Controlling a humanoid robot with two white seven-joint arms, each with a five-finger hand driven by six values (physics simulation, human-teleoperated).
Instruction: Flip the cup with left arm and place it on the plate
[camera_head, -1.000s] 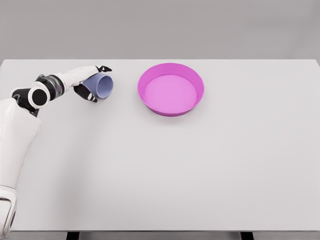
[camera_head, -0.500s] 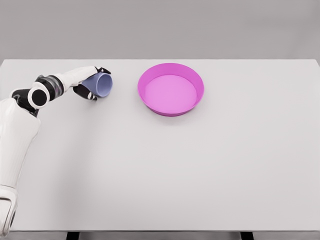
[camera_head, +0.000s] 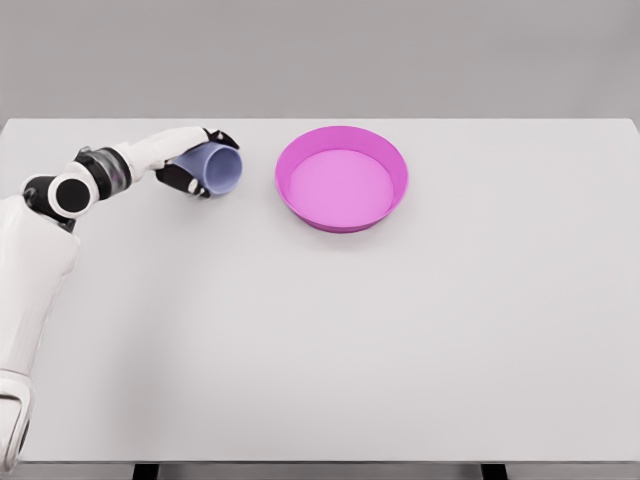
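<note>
A lavender-blue cup (camera_head: 219, 168) is held on its side at the far left of the white table (camera_head: 330, 330), its open mouth facing right and toward me. My left hand (camera_head: 196, 160) is shut on the cup, fingers wrapped over its top and underside. The magenta plate (camera_head: 342, 178), a shallow round dish with a raised rim, sits a short way to the right of the cup, with nothing in it. A narrow gap of table separates the cup from the plate's left rim. My right arm does not show.
My left arm (camera_head: 40, 250) runs up the left edge of the picture from the bottom corner. A grey wall stands behind the table's far edge.
My left hand has carried the cup a little to the right and slightly up, closer to the plate. The cup's mouth has turned a bit more toward the plate.
</note>
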